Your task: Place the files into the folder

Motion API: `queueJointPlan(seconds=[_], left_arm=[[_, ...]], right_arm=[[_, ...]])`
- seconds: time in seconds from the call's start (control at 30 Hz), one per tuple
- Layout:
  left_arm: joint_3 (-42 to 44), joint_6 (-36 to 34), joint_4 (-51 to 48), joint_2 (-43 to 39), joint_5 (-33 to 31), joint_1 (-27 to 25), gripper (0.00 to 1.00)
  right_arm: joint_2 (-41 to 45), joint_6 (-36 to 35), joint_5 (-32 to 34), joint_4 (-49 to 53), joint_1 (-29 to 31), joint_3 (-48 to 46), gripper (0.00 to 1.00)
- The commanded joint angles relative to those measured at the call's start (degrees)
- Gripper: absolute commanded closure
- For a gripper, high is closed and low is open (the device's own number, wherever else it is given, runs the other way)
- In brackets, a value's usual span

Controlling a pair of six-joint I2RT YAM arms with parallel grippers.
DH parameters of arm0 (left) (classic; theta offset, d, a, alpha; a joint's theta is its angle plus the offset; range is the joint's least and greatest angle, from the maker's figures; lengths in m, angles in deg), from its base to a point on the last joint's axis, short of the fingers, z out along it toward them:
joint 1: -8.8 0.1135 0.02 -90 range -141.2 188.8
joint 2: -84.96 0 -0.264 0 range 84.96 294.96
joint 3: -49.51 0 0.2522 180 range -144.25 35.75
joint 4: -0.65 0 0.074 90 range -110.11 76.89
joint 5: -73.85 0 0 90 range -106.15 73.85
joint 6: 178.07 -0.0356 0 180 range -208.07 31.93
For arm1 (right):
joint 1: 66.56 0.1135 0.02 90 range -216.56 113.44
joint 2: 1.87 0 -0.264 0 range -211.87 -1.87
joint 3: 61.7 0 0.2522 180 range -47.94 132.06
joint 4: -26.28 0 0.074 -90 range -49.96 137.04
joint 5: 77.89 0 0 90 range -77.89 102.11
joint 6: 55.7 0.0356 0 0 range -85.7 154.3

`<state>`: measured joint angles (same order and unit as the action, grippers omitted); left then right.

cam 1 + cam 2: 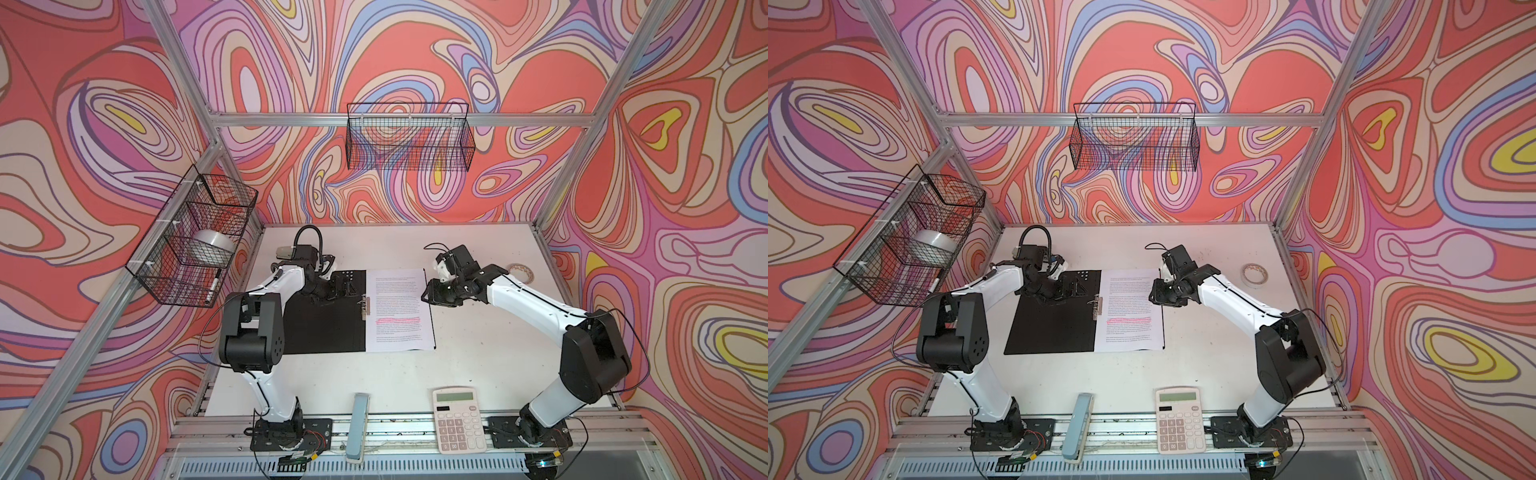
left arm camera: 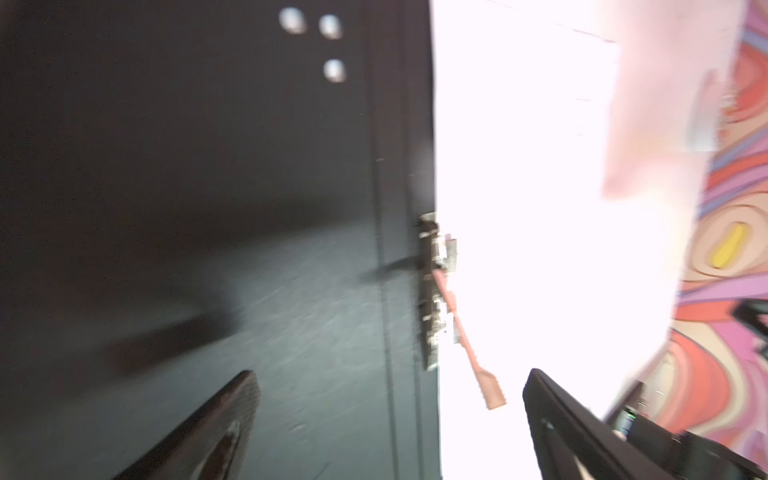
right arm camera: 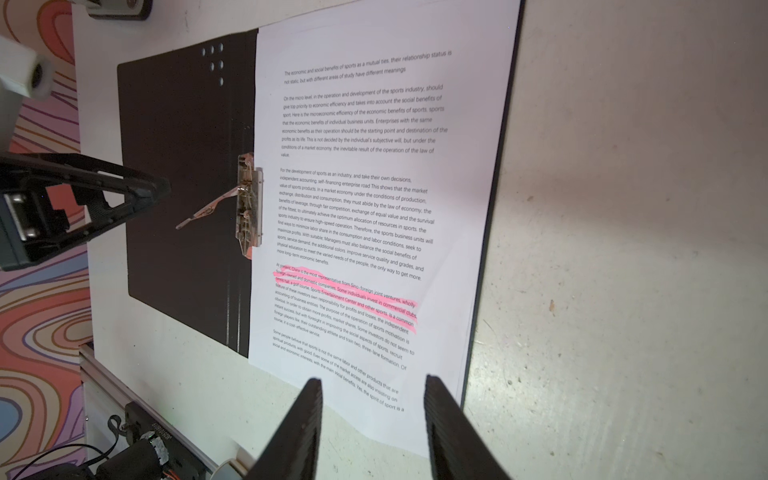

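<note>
Top views both show the flat folder (image 1: 324,328), black inside facing up, lying open on the white table (image 1: 478,357). The white printed files with a pink highlighted line (image 1: 397,307) cover its 3 o'clock half. The metal clip (image 3: 249,203) sits at the spine, lever raised. The left gripper (image 1: 338,286) hangs over the bare black half toward 12 o'clock, jaws spread wide, empty. The right gripper (image 3: 372,384) is at the sheets' 2 o'clock edge, jaws partly apart, nothing between them. A white calculator (image 1: 459,419) lies at the table's 5 o'clock.
</note>
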<state>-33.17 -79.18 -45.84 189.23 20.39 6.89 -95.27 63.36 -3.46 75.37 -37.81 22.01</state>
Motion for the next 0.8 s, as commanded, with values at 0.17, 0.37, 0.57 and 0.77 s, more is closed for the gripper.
queueJointPlan(seconds=[0.17,0.37,0.57,0.77], left_arm=[[-0.95,3.08,4.72,4.07,11.01,-2.76,0.00],[-0.96,4.99,6.70,5.24,13.27,-4.65,0.00],[-0.84,6.49,7.26,6.32,13.37,-5.47,0.00],[0.64,6.47,8.12,4.18,10.91,-5.63,0.00]], right_arm=[[1.58,0.03,1.86,2.17,0.25,1.31,0.57],[2.10,0.05,2.43,3.44,0.27,1.75,0.57],[2.46,0.08,2.83,4.20,0.25,2.20,0.57],[2.56,0.03,3.05,4.58,0.25,2.42,0.57]])
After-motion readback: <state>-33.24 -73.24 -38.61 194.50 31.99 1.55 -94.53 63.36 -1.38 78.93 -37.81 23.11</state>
